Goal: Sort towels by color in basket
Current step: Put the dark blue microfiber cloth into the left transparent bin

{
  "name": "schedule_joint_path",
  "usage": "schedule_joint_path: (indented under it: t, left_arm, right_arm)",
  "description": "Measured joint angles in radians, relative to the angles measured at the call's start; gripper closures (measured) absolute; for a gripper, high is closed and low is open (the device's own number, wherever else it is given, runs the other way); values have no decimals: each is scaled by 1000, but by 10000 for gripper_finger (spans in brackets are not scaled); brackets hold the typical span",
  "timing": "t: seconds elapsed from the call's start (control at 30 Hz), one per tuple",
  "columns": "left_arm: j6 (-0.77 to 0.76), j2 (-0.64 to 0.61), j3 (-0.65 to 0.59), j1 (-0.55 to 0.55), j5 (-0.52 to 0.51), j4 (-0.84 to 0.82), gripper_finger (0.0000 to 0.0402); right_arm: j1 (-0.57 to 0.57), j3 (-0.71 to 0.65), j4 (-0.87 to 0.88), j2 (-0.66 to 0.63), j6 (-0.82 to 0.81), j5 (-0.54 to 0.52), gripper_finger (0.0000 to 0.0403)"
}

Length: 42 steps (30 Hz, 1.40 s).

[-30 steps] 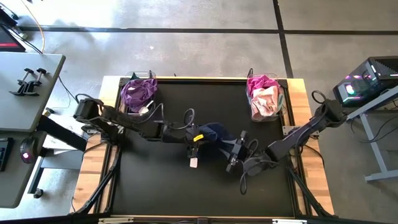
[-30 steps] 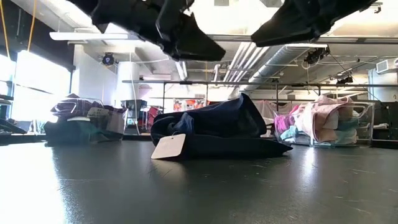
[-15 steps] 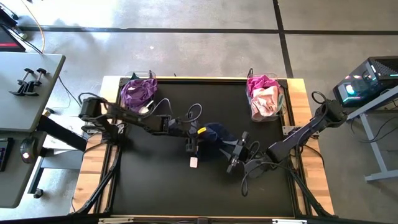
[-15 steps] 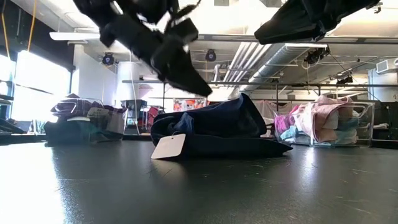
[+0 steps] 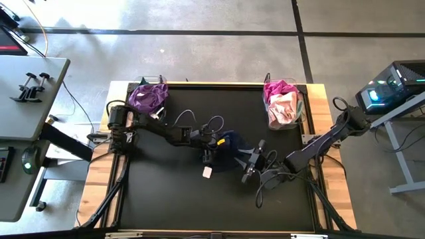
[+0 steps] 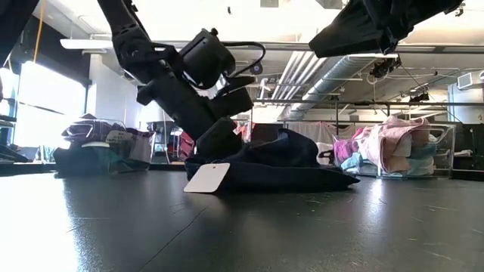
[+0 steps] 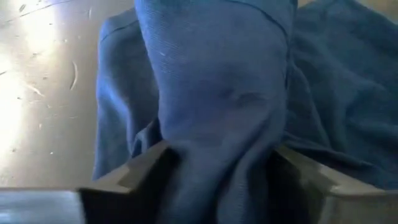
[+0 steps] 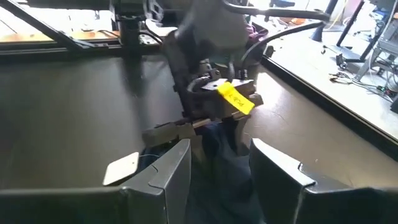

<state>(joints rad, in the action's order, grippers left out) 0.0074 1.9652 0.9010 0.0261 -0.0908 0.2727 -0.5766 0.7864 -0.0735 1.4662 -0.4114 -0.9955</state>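
Observation:
A navy towel point(image 5: 230, 143) lies crumpled at the middle of the black table, and its white tag point(image 5: 207, 171) leans tilted against the towel's near left edge. My left gripper point(image 5: 210, 155) has come down on the towel's left part point(image 6: 219, 140). It is open, with a raised fold of the navy cloth point(image 7: 217, 93) between its fingers. My right gripper point(image 5: 252, 164) is open and hangs above the table just right of the towel, touching nothing. It looks down on the towel point(image 8: 217, 155) and on the left gripper. My left gripper comes at the navy towel slanting down from the table's left. Its open fingers point(image 7: 146, 171) stand on either side of a raised fold point(image 7: 217, 149) near the towel's left edge. The cloth fills the gap and lies against both inner faces. The towel rests on the table.
A basket point(image 5: 147, 99) at the far left corner holds purple towels. A clear basket point(image 5: 284, 107) at the far right corner holds magenta and peach-pink towels point(image 6: 393, 143). The table's near half is bare black surface point(image 5: 172, 199). The wooden table border point(image 5: 332, 199) runs around it.
My left gripper has moved down and toward the table's right. It has come from above the towel onto its left part, and its fingers now stand around a fold. The towel and its tag have stayed in place. My right arm has kept still.

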Motion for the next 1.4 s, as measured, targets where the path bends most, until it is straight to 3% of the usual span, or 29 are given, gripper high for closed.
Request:
schedule_joint_path:
  t: [0.13, 0.27, 0.3, 0.4, 0.53, 0.7, 0.8, 0.93, 1.13, 1.33, 1.4]
  left_arm:
    - [-15, -17, -2, -11, -87, -25, 253]
    - [27, -112, -9, -9, -196, -136, 370]
    - [32, -157, -9, -10, -227, -177, 384]
    - [34, -325, -5, -23, -380, -290, 379]
    - [132, -561, -7, -52, -671, -441, 381]
    - [329, -834, -6, -42, -1045, -465, 396]
    - [382, -962, -6, -3, -1156, -496, 397]
    - [246, -1077, -5, 107, -1146, -667, 397]
    - [-119, -1109, -12, 340, -999, -1024, 397]
    - [-188, -1072, -183, 537, -932, -972, 387]
    - [-178, -1053, -232, 598, -858, -923, 380]
  right_arm:
    - [12, 0, 18, 0, -20, 0, 247]
    - [16, 0, 31, 0, -44, 1, 247]
    - [16, 0, 31, 0, -44, 1, 247]
    - [16, 0, 32, 1, -43, 2, 247]
    - [16, 0, 36, 1, -44, 2, 247]
    - [16, 0, 42, 1, -57, 3, 247]
    - [16, 0, 48, 1, -60, 3, 247]
    - [16, 0, 49, 1, -60, 3, 247]
    - [16, 0, 60, 1, -60, 3, 247]
    - [16, 0, 71, 4, -63, 3, 247]
    - [16, 0, 70, 14, -63, 3, 247]
